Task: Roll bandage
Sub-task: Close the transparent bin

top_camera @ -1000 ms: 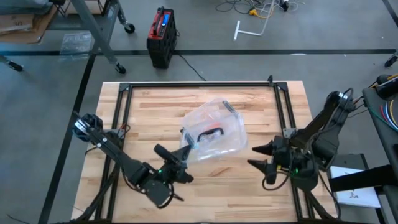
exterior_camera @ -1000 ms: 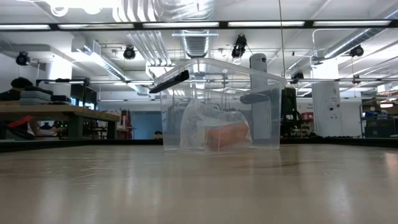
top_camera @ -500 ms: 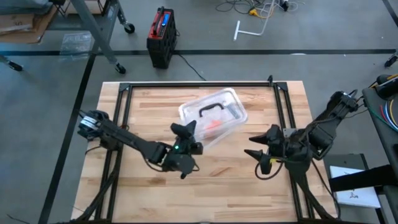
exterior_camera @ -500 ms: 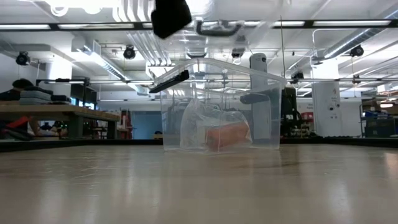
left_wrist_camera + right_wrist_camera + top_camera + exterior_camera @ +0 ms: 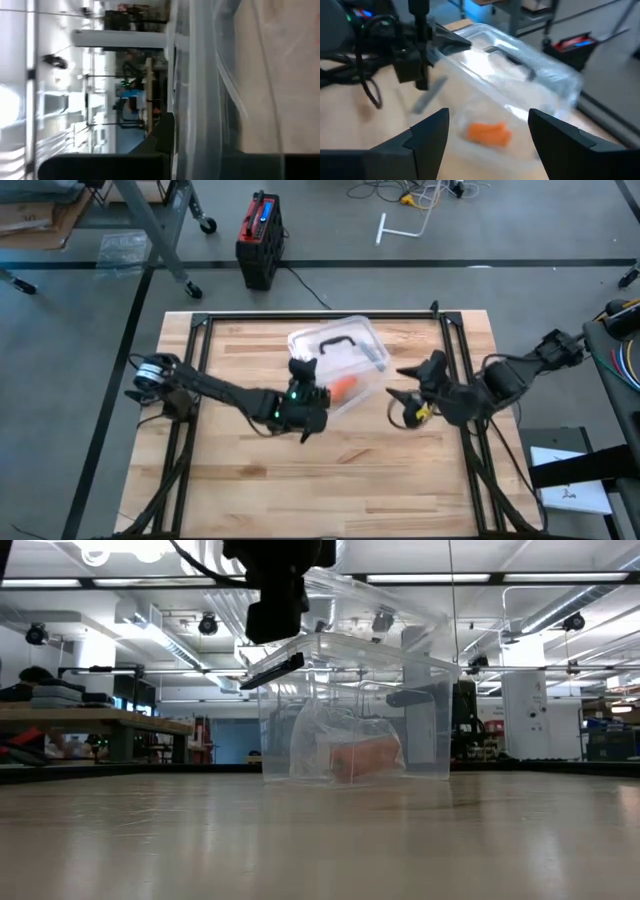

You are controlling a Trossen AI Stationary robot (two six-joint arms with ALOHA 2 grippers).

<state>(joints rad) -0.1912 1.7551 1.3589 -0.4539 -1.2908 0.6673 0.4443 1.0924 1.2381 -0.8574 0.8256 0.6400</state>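
Observation:
A clear plastic box (image 5: 350, 402) stands mid-table. The orange bandage (image 5: 343, 388) lies inside it, within crumpled clear wrapper, and also shows in the low view (image 5: 365, 758) and the right wrist view (image 5: 489, 134). The clear lid (image 5: 335, 345) has a dark handle. In the low view the lid (image 5: 385, 600) shows tilted just above the box's rim. My left gripper (image 5: 301, 370) is at the lid's left end, shut on it. My right gripper (image 5: 400, 383) is open and empty, right of the box, and points at it. My left gripper has the lid's rim (image 5: 200, 125) at the lid's left end between its two fingers. It comes level from the table's left side. The gripper's own body hides the exact place of contact. The lid slopes away from the gripper (image 5: 275, 600), above the box's rim.
Black frame rails (image 5: 200, 380) run along the table's left, right and far sides. A red and black device (image 5: 260, 240) stands on the floor beyond the far edge. Bare wood (image 5: 330, 480) lies between the box and the near edge.
My left gripper has gone from the box's near-left corner toward the far edge, up to the box's left end. My right gripper has gone toward the far edge and left, toward the box. In the low view the lid and its handle have come lower, close over the box.

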